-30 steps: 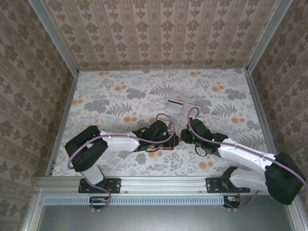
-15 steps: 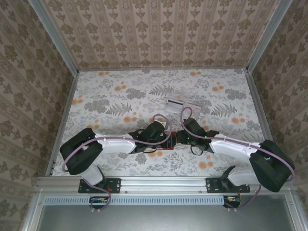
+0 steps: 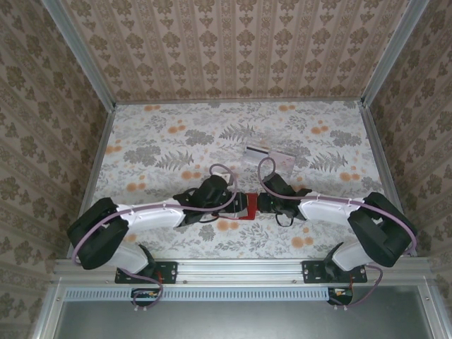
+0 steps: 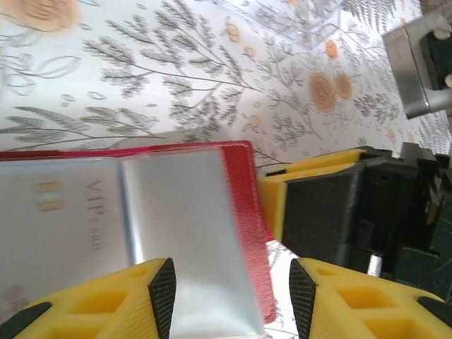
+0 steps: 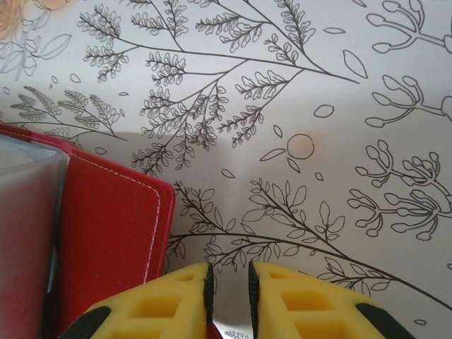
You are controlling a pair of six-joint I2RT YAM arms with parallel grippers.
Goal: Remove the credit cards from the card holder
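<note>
From above, the two arms meet at the middle of the table [image 3: 162, 134]. The left gripper [image 3: 235, 205] and the right gripper [image 3: 256, 203] face each other over the red holder [image 3: 245, 209], which lies on the near half and is mostly covered by them. Two cards [image 3: 268, 155] lie flat farther back, well apart from the holder, one with a dark stripe. From this height we cannot read either jaw gap.

The left wrist view brings the holder [image 4: 141, 226] close. It lies open, with a red border around a grey-blue sleeve where "VIP card" is faintly lettered. The left gripper [image 4: 233, 293] has its jaws spread wide. The holder's right edge sits in the gap, short of the right-hand pad, so nothing is clamped. One of the right gripper's fingers [image 4: 321, 205] stands just beside that red edge. A clear plastic piece [image 4: 311, 14] is cut off by the top of the frame.

The right wrist view gives the holder's red corner [image 5: 113, 240] and a blurred strip of sleeve at the left edge. The right gripper [image 5: 229, 289] has its jaws nearly together, with a thin slit of table between them. The tips are in view near the bottom, but we cannot tell whether they pinch anything.
</note>
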